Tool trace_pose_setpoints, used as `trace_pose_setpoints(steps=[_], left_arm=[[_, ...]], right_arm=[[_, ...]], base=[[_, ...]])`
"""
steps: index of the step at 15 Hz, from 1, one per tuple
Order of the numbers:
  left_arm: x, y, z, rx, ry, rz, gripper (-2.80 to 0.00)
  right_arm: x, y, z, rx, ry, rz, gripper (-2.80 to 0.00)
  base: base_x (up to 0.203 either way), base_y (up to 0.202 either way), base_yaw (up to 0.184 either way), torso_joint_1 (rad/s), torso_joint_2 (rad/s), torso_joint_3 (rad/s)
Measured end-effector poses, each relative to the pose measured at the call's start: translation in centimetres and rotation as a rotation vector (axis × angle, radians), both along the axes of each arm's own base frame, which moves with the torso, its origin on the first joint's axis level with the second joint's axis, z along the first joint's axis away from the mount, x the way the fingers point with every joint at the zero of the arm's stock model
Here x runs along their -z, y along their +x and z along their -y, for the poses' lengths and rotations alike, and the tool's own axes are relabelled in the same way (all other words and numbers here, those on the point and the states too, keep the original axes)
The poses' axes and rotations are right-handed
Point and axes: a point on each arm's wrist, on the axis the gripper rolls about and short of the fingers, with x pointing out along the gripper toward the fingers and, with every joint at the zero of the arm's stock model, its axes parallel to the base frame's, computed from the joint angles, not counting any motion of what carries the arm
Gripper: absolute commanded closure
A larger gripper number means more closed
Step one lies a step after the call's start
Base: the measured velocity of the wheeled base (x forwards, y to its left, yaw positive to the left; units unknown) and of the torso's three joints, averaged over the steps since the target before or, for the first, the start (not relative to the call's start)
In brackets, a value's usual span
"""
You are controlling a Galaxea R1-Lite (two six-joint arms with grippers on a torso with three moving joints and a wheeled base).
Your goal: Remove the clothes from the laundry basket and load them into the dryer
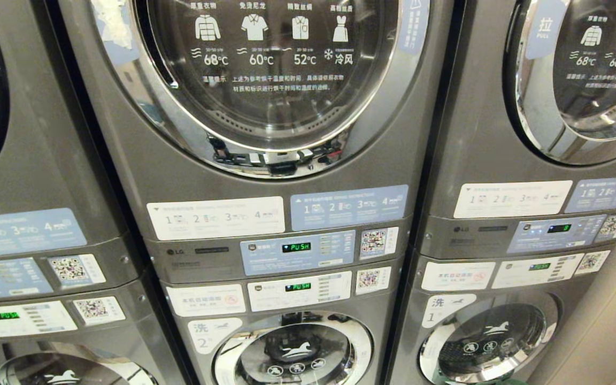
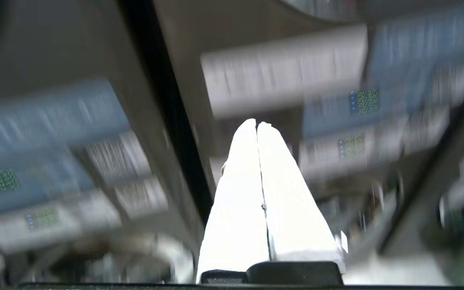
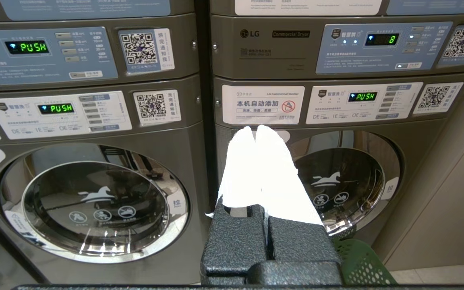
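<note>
My left tool (image 2: 257,127) is pressed closed on nothing, aimed at the control panels between two machine stacks. My right tool (image 3: 255,131) is closed and empty too, hanging before the lower right door. I judge I'm at the start: no cloth is in hand, and the dryer door (image 1: 265,80) is still closed, so it needs pulling open first. The right wrist view shows the green basket (image 3: 357,262), low beside the right machine; I can't see clothes in it. The head view shows neither tool.
</note>
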Motion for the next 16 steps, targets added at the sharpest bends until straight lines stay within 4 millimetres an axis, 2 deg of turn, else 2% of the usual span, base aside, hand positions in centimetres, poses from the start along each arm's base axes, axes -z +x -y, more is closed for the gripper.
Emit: trace_pose_setpoints(steps=[1,3,4,5,7,11,16], left_arm=[[4.2,-2.0,-0.2,-0.007,0.004,-0.069,0.00],[10.4,-4.2,-0.5,-0.028,0.010,-0.173,0.00],[12.7,-4.8,-0.6,-0.039,0.014,-0.220,0.00],[13.9,-5.1,-0.7,-0.050,0.017,-0.251,0.00],[14.8,-5.2,-0.7,-0.075,0.024,-0.278,0.00],[15.0,-5.7,-0.7,-0.201,0.007,-0.238,0.00],[15.3,-5.5,-0.4,-0.111,-0.037,-0.096,0.00]], right_arm=[[0.0,0.0,0.0,-0.001,0.001,0.000,0.00],[0.0,0.0,0.0,0.001,0.000,0.001,0.00],[0.0,0.0,0.0,0.000,-0.001,0.000,0.00],[0.0,0.0,0.0,-0.001,-0.002,0.000,0.00],[0.0,0.0,0.0,0.001,-0.002,0.000,0.00],[0.0,0.0,0.0,0.000,-0.003,0.001,0.00],[0.0,0.0,0.0,0.000,-0.007,0.000,0.00]], base=[[0.000,0.000,0.000,0.000,0.00,0.000],[0.000,0.000,0.000,0.000,0.00,0.000],[0.000,0.000,0.000,0.000,0.00,0.000],[0.000,0.000,0.000,0.000,0.00,0.000],[0.000,0.000,0.000,0.000,0.00,0.000],[0.000,0.000,0.000,0.000,0.00,0.000],[0.000,0.000,0.000,0.000,0.00,0.000]])
